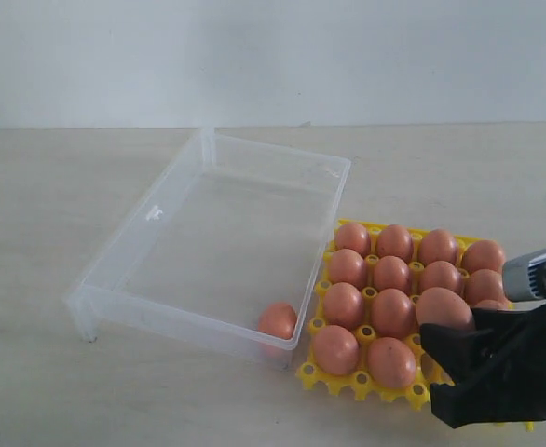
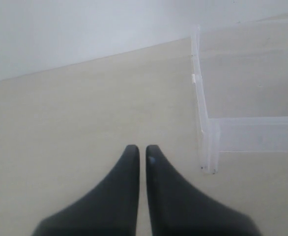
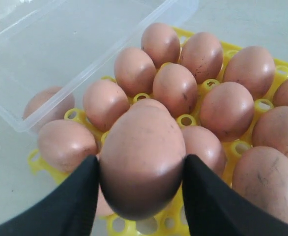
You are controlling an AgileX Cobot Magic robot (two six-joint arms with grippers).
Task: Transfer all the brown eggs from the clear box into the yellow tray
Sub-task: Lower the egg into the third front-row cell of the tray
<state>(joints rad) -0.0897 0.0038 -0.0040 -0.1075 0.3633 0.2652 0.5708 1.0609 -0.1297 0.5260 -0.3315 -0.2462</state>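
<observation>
1. The clear box (image 1: 143,223), thin transparent plastic with low walls, is largest; a lone brown egg (image 1: 278,320) lies in its corner next to the tray.
2. The yellow tray (image 1: 361,384), a glossy openwork grid just beside it, holds the seated eggs (image 1: 391,273), smooth ovals.
3. My right gripper (image 3: 139,160) pinches the held egg (image 3: 141,137), faintly speckled, over the tray; only my wrist view shows both pads touching.
4. My left gripper (image 2: 140,150): fingers almost together, empty.

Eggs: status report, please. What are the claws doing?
Right claw gripping an egg over the yellow tray. Left claw shut, empty. Last egg in the clear box. Nothing blocking.
</observation>
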